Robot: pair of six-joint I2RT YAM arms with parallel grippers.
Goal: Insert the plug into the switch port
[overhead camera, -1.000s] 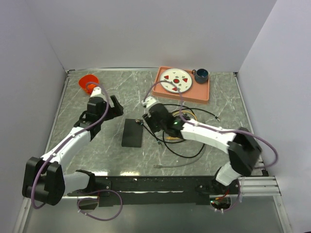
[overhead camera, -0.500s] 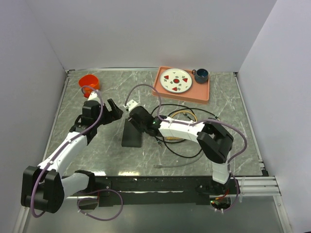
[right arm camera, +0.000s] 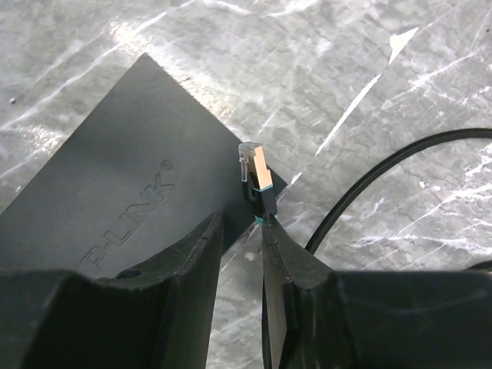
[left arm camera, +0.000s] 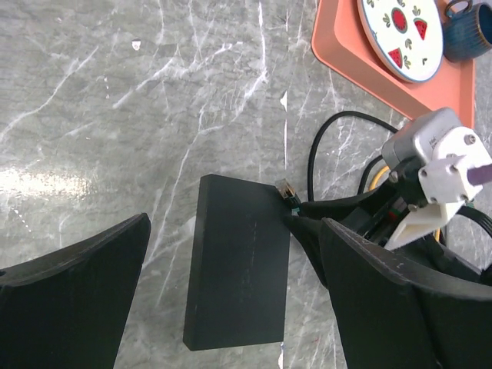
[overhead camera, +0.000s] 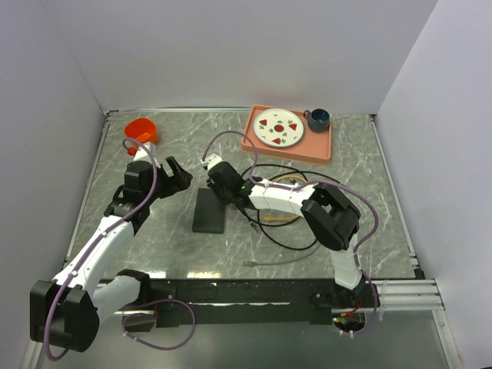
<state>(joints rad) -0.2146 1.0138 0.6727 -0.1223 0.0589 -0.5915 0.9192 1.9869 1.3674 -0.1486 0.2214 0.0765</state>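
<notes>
The flat matte-black box lies on the marble table; it also shows in the left wrist view and the right wrist view. Its port openings are hidden in every view. My right gripper is closing on the cable just behind the clear gold-tipped plug. The plug lies at the box's far right corner. My left gripper is wide open and empty, above and left of the box's far end.
A salmon-pink tray at the back carries a plate and a blue cup. A red bowl sits at the back left. Coiled black cables lie right of the box, and a loose grey cable lies near the front.
My right gripper has come left and down to the plug at the box's far right corner. My left arm has pulled back slightly to the left.
</notes>
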